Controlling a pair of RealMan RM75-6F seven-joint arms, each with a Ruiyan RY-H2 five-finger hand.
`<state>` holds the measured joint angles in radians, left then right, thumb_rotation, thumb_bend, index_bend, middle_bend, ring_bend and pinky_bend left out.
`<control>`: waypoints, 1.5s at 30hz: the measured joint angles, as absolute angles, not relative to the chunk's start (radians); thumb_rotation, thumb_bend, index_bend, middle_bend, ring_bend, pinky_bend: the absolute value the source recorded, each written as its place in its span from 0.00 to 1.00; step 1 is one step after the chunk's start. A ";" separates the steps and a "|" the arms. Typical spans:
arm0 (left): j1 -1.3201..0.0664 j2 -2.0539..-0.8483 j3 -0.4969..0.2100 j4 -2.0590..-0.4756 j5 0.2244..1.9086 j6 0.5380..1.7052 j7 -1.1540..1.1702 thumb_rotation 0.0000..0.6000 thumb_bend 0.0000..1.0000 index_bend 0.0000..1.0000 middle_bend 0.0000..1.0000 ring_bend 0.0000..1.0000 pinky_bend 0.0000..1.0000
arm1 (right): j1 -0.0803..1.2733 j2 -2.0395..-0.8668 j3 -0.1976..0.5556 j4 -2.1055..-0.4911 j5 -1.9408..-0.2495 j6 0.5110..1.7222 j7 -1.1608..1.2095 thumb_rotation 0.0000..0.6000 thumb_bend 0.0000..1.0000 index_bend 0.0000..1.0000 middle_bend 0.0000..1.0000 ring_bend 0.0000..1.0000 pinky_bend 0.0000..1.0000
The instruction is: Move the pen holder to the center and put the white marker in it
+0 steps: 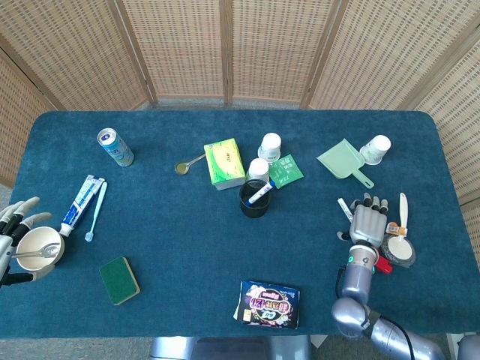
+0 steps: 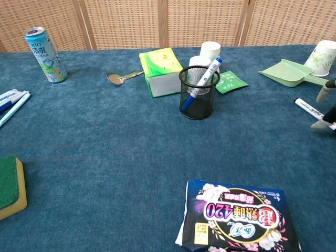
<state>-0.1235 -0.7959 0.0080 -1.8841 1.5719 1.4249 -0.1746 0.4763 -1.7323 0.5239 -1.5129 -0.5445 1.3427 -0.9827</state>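
Observation:
The black mesh pen holder (image 1: 255,199) (image 2: 197,93) stands near the table's middle with a blue-and-white marker (image 2: 202,79) leaning in it. To its right the white marker (image 1: 345,208) (image 2: 310,108) juts out leftwards from under my right hand (image 1: 366,224). That hand touches it at the black-capped end, and only its fingertips (image 2: 323,94) show at the chest view's right edge. My left hand (image 1: 12,222) lies at the far left edge, fingers spread, beside a bowl (image 1: 28,237) holding a spoon.
Behind the holder stand a green tissue box (image 1: 223,163), two white cups (image 1: 270,144) and a green packet (image 1: 286,169). A dustpan (image 1: 341,160) and paper cup (image 1: 376,148) sit back right. A round lid (image 1: 397,250) lies beside the right hand, and a printed pack (image 1: 270,304) lies in front.

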 measured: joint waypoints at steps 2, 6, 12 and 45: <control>-0.122 -0.795 0.008 -1.883 1.573 1.427 -0.177 1.00 0.07 0.20 0.00 0.00 0.09 | 0.497 -1.717 0.549 -1.515 -0.495 1.334 -0.993 1.00 0.05 0.30 0.00 0.00 0.00; -0.121 -0.796 0.008 -1.882 1.572 1.428 -0.178 1.00 0.07 0.20 0.00 0.00 0.09 | 0.522 -1.694 0.564 -1.515 -0.439 1.330 -0.996 1.00 0.06 0.30 0.00 0.00 0.00; -0.123 -0.796 0.007 -1.885 1.575 1.424 -0.173 1.00 0.07 0.20 0.00 0.00 0.09 | 0.542 -1.676 0.561 -1.518 -0.377 1.333 -0.985 1.00 0.06 0.30 0.00 0.00 0.00; -0.123 -0.795 0.005 -1.880 1.562 1.417 -0.181 1.00 0.07 0.20 0.00 0.00 0.09 | 0.637 -1.729 0.474 -1.369 -0.343 1.338 -0.893 1.00 0.19 0.43 0.00 0.00 0.00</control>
